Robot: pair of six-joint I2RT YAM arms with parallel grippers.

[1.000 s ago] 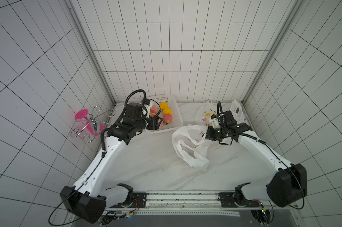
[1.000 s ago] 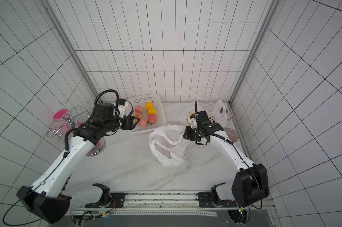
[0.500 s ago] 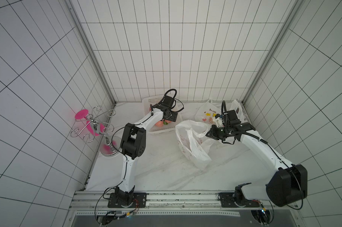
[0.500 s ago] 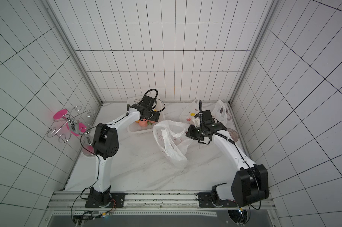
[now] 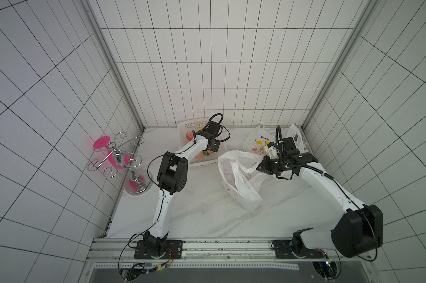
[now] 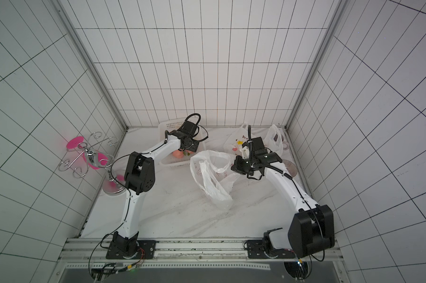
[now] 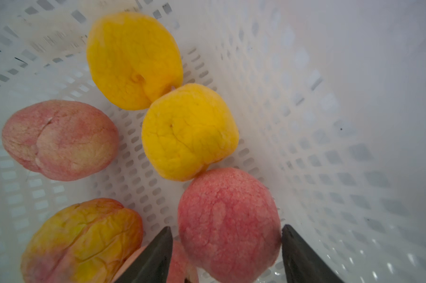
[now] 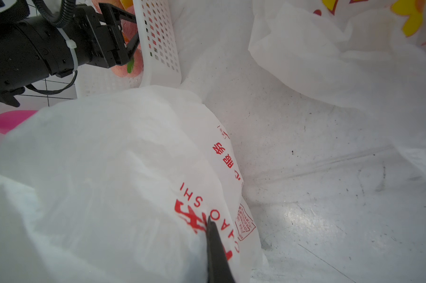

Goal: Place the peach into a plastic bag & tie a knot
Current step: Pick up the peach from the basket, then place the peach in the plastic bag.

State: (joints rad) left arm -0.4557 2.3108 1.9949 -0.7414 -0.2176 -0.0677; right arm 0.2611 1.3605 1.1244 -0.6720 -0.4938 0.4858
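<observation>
A: Peach (image 7: 227, 208), where?
B: Down in the basket (image 7: 341, 159), pink, close to its side wall, touching a yellow fruit (image 7: 189, 132). Not lifted yet.
A: Left gripper (image 7: 226, 229)?
B: Spread apart, straddling that peach. One fingertip (image 7: 295, 247) at the skin, a sliver of gap on the other side. Not clamped, by the look.
A: Right gripper (image 5: 258, 168)?
B: Pinched together on the rim of the plastic bag (image 5: 238, 181), just beside the basket, holding the mouth up and open.
A: Step in hand?
B: Picking, most likely. Bagging and knotting not begun.
A: Next?
B: Close gently, being soft fruit. Lift clear of the basket wall, carry across to the bag mouth beside the basket, release inside.
</observation>
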